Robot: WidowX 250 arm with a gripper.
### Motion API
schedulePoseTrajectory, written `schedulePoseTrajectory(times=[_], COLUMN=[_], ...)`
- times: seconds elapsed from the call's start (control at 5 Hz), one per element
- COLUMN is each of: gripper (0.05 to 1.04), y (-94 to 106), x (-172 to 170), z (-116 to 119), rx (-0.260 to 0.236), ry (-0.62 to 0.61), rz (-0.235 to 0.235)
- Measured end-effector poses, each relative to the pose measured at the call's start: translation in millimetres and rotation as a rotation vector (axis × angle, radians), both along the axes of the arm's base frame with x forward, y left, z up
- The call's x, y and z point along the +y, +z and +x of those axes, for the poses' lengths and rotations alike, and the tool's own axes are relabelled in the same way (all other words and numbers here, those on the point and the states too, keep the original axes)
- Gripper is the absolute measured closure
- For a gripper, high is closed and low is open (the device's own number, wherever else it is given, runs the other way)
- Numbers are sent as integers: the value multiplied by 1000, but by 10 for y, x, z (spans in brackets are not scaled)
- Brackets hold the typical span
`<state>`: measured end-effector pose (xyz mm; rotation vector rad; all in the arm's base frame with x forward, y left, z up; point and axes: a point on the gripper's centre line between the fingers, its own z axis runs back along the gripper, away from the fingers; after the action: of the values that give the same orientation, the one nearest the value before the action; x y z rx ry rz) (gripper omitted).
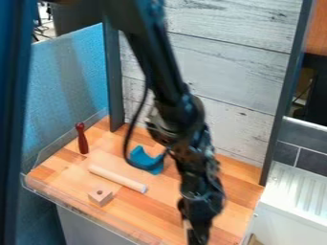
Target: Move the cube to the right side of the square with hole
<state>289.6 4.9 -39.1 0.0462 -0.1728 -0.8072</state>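
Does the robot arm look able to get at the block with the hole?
Probably yes: the wooden block sits uncovered, and the pale rod lies behind it, leaving the side toward the gripper free.

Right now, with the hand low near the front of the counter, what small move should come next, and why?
Probably a slight lift of the hand, straight up, before any sideways travel. It hangs low over the wooden counter, well to the picture's right of the block with a hole. A pale sliver shows along its edge; I can't tell if that is the cube, so checking first seems wise.
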Motion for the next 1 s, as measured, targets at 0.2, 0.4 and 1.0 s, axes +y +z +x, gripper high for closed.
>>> schedulePoseTrajectory(times=[0.2,0.4,1.0], gripper=[461,461,461], y=[96,118,116], x=[290,508,1045], z=[-3,-88,35], rx=[-34,21,36], ry=[266,520,998], rz=[-76,-101,-128])
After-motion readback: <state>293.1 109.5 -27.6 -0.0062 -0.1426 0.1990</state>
